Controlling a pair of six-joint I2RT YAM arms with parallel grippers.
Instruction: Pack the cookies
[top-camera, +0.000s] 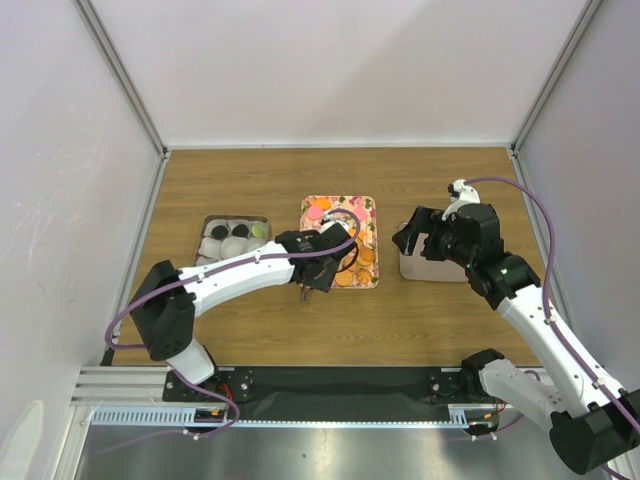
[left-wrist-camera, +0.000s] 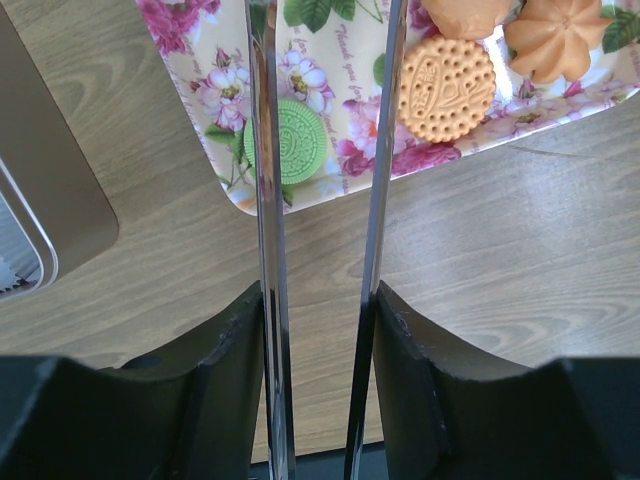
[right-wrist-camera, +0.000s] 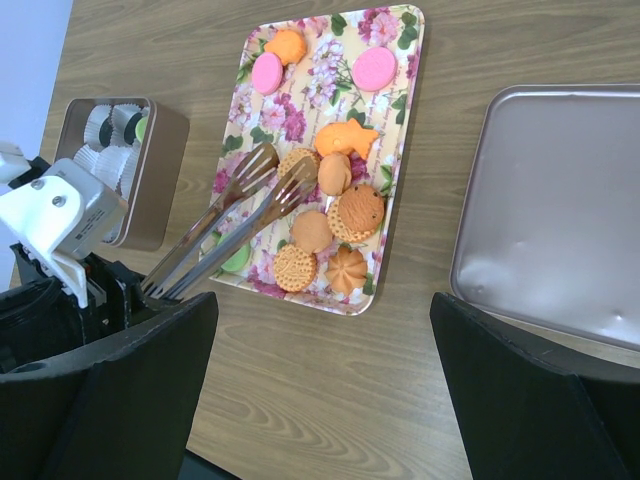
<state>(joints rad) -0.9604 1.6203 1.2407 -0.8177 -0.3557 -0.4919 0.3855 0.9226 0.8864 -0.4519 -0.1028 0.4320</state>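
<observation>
The small round cookies (right-wrist-camera: 312, 230) are mostly left on the floral tray (right-wrist-camera: 325, 75), few placed in the brown tin (right-wrist-camera: 162, 185); metal tongs (right-wrist-camera: 225, 215) are clamped by the left tool (left-wrist-camera: 320, 320), the right tool (right-wrist-camera: 325, 400) parted wide, empty.

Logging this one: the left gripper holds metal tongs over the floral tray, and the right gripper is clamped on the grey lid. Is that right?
Not quite. The right gripper is open and empty; the grey lid lies flat, outside its fingers, as the right wrist view shows. The left gripper does hold the metal tongs over the floral tray.
</observation>
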